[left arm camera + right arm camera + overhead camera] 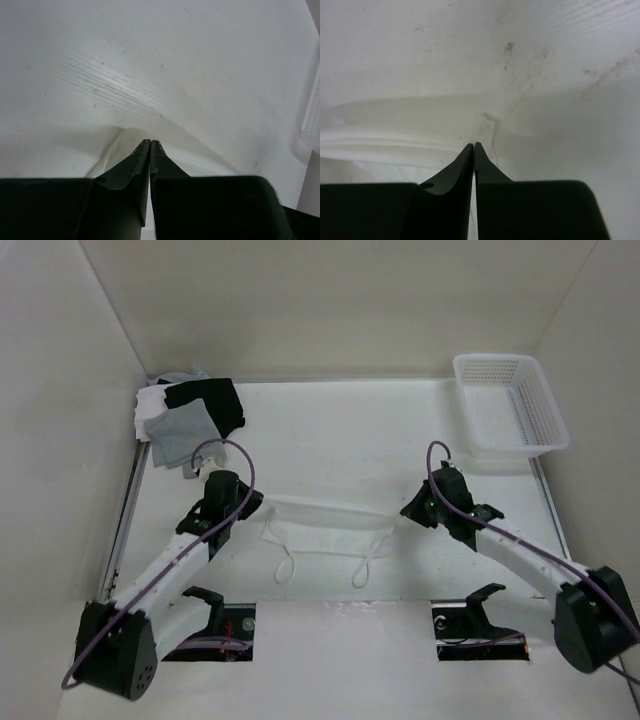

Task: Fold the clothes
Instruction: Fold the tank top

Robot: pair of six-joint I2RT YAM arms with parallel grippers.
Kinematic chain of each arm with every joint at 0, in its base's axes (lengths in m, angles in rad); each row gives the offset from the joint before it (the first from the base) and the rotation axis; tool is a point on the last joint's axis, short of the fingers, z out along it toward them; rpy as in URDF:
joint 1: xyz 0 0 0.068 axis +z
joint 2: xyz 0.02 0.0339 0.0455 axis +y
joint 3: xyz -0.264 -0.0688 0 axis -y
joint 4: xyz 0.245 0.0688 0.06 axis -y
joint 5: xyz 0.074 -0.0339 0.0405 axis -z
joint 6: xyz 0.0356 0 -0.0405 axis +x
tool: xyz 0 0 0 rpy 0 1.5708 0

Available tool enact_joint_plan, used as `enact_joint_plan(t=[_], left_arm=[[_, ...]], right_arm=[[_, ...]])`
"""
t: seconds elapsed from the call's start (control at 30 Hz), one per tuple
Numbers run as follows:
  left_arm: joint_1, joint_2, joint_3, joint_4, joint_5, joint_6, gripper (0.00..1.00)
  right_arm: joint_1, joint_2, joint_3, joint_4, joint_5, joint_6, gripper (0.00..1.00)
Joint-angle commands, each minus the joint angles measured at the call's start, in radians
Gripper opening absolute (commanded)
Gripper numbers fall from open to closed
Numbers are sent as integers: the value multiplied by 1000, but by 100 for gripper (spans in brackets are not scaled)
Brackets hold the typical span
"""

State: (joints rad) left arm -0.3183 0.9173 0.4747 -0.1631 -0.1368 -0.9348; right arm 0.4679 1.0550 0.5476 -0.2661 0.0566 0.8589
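The clothes (325, 532), a thin white garment, lie folded into a flat band at the table's middle, with two strap loops (286, 565) trailing toward the near edge. My left gripper (260, 507) is at the band's far left corner. Its jaws are shut in the left wrist view (150, 141), and the white fabric (112, 150) rises in a peak to the tips. My right gripper (408, 511) is at the far right corner, also shut (474, 145), with the layered cloth edge (395, 135) and a small pucker right at its tips.
A pile of grey and black garments (190, 420) sits in the far left corner. A white mesh basket (510, 405) stands at the far right. Tall white walls enclose the table (340, 430) on three sides.
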Motion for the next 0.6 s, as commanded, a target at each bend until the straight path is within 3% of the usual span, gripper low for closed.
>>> enact_joint_plan(t=[0.0, 0.17, 0.57], left_arm=[[46, 170, 73, 325, 57, -16, 2], [77, 256, 102, 395, 98, -45, 3], [172, -171, -249, 294, 221, -58, 7]], right_arm=[[-76, 123, 86, 255, -150, -100, 7], [-97, 194, 146, 268, -158, -126, 9], [109, -90, -116, 203, -28, -17, 12]])
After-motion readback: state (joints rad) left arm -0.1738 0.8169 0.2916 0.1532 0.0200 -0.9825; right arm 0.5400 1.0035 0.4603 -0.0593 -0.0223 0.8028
